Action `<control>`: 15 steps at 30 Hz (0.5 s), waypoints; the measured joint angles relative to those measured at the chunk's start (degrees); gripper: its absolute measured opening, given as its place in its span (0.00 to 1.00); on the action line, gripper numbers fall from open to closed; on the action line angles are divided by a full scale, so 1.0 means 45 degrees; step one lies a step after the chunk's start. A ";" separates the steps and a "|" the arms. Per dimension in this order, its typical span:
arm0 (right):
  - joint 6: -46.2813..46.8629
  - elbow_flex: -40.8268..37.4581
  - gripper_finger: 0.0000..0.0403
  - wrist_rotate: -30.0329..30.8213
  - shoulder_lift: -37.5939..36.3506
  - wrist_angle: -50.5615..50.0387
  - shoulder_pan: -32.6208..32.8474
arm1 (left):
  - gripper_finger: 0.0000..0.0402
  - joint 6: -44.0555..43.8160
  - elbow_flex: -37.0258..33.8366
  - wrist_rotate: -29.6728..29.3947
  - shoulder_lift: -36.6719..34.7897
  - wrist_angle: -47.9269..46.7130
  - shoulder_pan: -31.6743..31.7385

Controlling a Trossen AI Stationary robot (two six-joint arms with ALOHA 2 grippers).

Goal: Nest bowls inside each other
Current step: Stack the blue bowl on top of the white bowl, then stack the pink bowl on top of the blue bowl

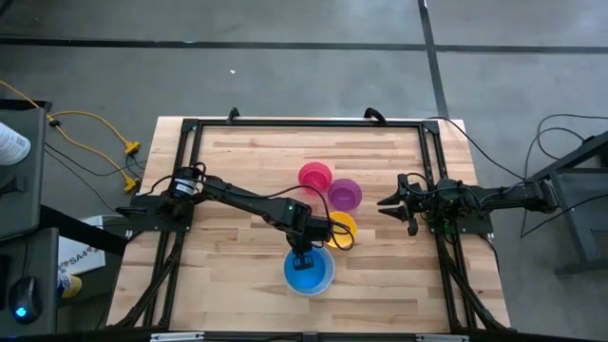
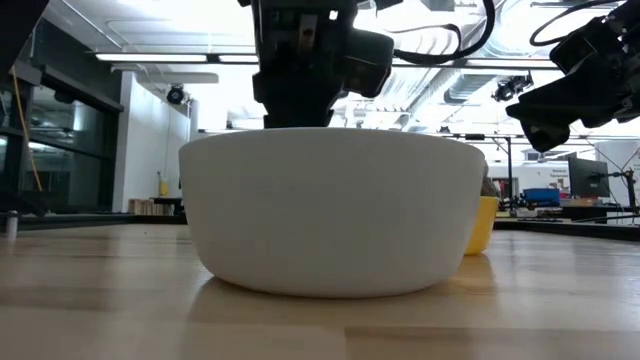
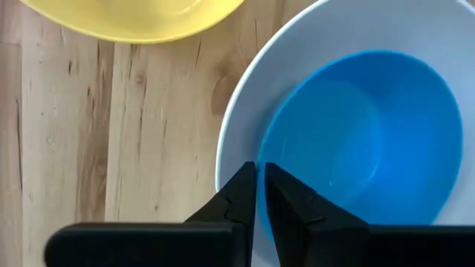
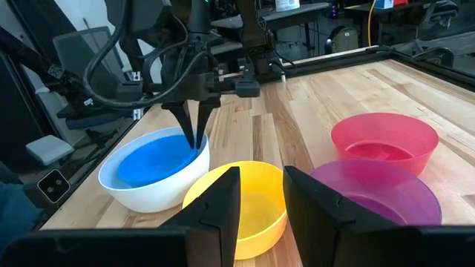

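blue bowl [image 1: 308, 274] sits nested in the white bowl [image 1: 326, 281] at the near edge of the bench [image 1: 237, 285]. left gripper [image 3: 259, 185] hangs right over the white bowl's rim, jaws just a sliver apart, holding nothing. just behind is the yellow bowl [image 1: 342, 228], then the purple bowl [image 1: 345, 195] and pink bowl [image 1: 314, 176] farther back, side by side. right gripper [image 1: 385, 206] waits off to the right, jaws partly open, empty.

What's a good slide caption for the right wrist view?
Left gripper over the blue bowl nested in the white bowl; yellow, purple and pink bowls wait.
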 joint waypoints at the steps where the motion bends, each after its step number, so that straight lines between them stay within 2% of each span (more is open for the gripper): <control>1: 0.0002 -0.0002 0.24 0.0005 0.0000 0.0002 -0.0004 | 0.09 0.0000 0.0000 -0.0012 0.0000 -0.0005 0.0000; 15: 0.0002 -0.0005 0.24 0.0005 0.0000 0.0004 -0.0004 | 0.10 0.0068 0.0000 -0.0142 0.0000 0.0484 0.0000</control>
